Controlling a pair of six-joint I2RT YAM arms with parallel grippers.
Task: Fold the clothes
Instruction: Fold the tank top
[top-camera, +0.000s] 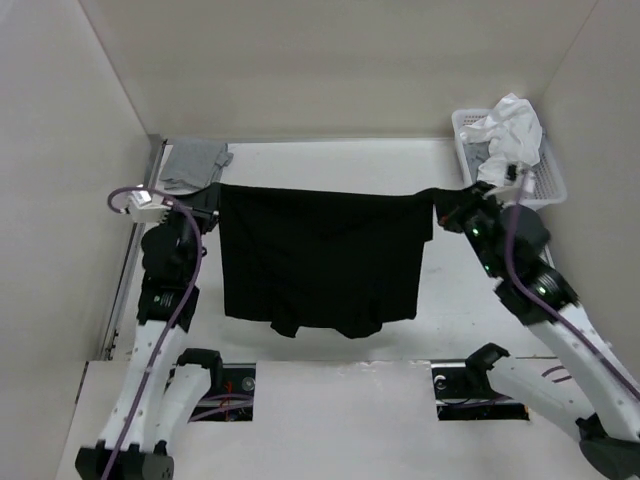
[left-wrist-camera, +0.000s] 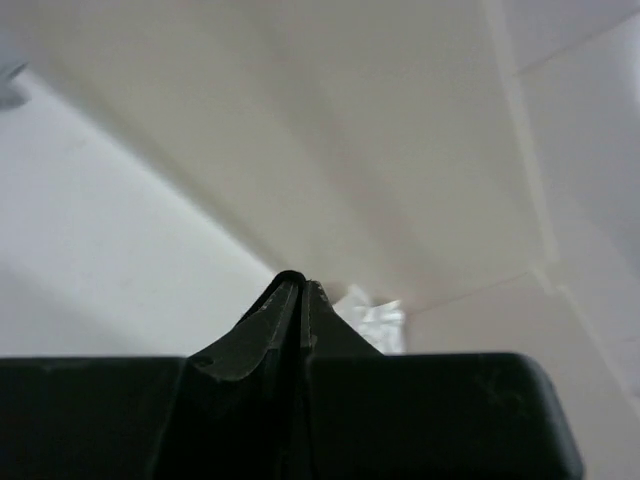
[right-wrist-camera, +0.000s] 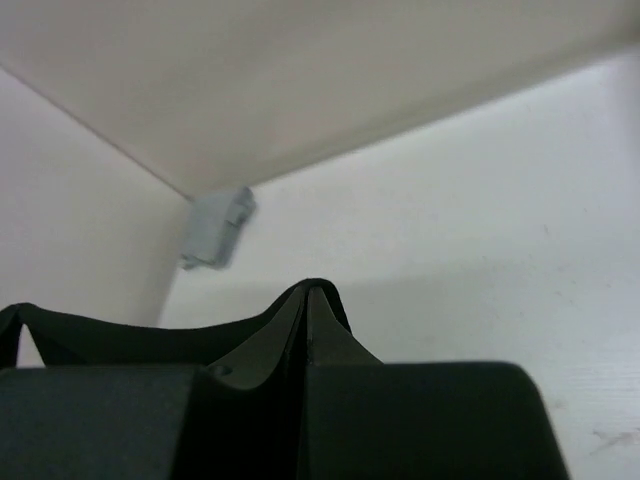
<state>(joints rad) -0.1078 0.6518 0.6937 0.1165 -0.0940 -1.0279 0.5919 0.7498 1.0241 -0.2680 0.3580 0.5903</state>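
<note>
T-shirt (top-camera: 320, 260): plain black, soft matte fabric, no print. It hangs as a broad sheet betw. the two sets of jaws. Top edge is pulled nearly straight. Bottom hem hangs loose and uneven on the near side, w/ a few folds. Can't tell if the hem touches the table (top-camera: 450, 290), which is white, smooth and faintly scuffed.

L gripper (left-wrist-camera: 300, 285): clenched on the shirt's top corner on its side. The dark fingers (left-wrist-camera: 262, 335) meet at the tips w/ no gap showing.

R gripper (right-wrist-camera: 308, 290): clamped on the other top corner. Its fingers (right-wrist-camera: 262, 352) are pressed together, and a strip of black fabric runs off to the left of the jaws w/ a slight sag.

Just beyond the L jaws is a small grey cloth (top-camera: 193, 165), soft and rumpled, lying on the table near the far corner by the wall. R wrist view shows it too, past the tips and to the left.

Beyond the R jaws is a white basket (top-camera: 548, 185): rectangular plastic w/ perforated walls. Inside is a white garment (top-camera: 512, 128), crumpled and heaped above the rim. L wrist view shows a white blur past the tips, too soft to tell apart.
</note>
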